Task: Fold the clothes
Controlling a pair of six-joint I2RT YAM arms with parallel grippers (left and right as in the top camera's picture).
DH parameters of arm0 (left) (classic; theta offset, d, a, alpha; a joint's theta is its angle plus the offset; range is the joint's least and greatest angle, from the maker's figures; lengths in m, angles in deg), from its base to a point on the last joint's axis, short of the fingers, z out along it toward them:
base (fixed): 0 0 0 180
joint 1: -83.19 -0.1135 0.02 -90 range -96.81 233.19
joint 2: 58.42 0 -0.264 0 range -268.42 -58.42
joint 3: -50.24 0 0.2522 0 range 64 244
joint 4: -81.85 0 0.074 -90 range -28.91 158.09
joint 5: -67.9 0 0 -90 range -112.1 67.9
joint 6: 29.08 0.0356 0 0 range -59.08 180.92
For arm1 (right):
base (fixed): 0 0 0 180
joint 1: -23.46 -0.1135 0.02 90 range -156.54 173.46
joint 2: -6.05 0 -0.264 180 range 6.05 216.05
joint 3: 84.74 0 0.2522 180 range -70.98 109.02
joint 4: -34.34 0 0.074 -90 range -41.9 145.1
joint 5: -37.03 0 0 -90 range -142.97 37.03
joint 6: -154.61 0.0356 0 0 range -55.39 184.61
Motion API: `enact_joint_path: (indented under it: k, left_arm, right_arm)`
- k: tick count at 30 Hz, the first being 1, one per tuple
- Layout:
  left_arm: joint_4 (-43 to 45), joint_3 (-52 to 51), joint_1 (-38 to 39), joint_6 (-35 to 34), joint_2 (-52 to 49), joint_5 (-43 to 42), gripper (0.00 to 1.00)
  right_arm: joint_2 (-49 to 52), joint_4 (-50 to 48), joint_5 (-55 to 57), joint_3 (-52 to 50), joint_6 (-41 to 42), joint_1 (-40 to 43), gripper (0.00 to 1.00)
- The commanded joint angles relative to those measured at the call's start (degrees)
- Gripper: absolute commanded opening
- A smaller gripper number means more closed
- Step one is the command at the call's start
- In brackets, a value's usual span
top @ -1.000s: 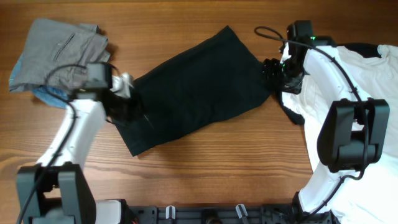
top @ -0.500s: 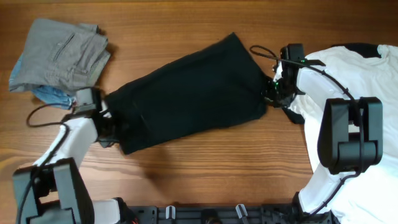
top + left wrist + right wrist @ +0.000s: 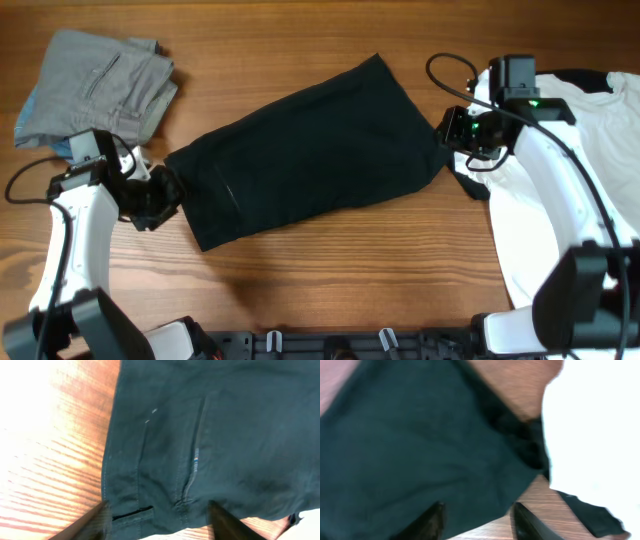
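The clothes, a pair of black shorts (image 3: 305,155), lie flat in a long folded band running diagonally across the middle of the table. My left gripper (image 3: 165,195) is at their lower left end, open; in the left wrist view its fingers (image 3: 86,524) straddle the stitched hem of the shorts (image 3: 210,435) with nothing gripped. At the upper right end my right gripper (image 3: 452,135) is open as well. The right wrist view shows its fingers (image 3: 527,521) apart above the edge of the shorts (image 3: 410,440).
A large white T-shirt (image 3: 560,190) covers the right side of the table, close to the right gripper, and shows in the right wrist view too (image 3: 595,425). Folded grey trousers (image 3: 95,85) lie at the back left corner. Wooden table (image 3: 330,270) runs along the front.
The left gripper has let go of the shorts and drawn back to the left; the right one, already open, has risen and is closing. The shorts now lie stretched out and still.
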Motion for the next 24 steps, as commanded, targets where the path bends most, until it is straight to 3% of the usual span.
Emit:
enact_joint_path:
  k: [1,3,5,11,16,21,24]
  left_arm:
    - [0.3,1.1,-0.7,3.0,1.9,4.0,0.87]
    - [1.3,1.1,-0.7,3.3,1.0,4.2,0.96]
    - [1.9,1.1,-0.7,5.4,-0.9,4.3,0.96]
    - [6.2,1.1,-0.7,5.7,-9.4,-1.0,0.86]
    - [8.6,1.1,2.3,6.9,-15.8,-1.4,0.75]
    - [12.4,1.1,7.9,6.8,-21.1,2.2,0.71]
    - [16.3,1.1,11.6,4.9,-26.9,2.3,0.61]
  right_arm:
    - [0.0,-0.2,-6.1,0.3,-5.0,-2.8,0.29]
    - [1.9,-2.3,-6.1,-0.5,-4.3,-5.0,0.19]
    - [4.2,-5.4,-6.1,-1.6,-3.6,-6.9,0.18]
    - [14.3,-10.6,-9.4,-2.3,4.8,-8.4,0.17]
    - [20.5,-14.1,-15.6,-2.3,4.8,-8.4,0.17]
    - [22.0,-14.4,-17.5,-2.3,4.5,-8.4,0.17]
    - [22.1,-15.2,-17.5,-2.3,4.6,-8.4,0.17]
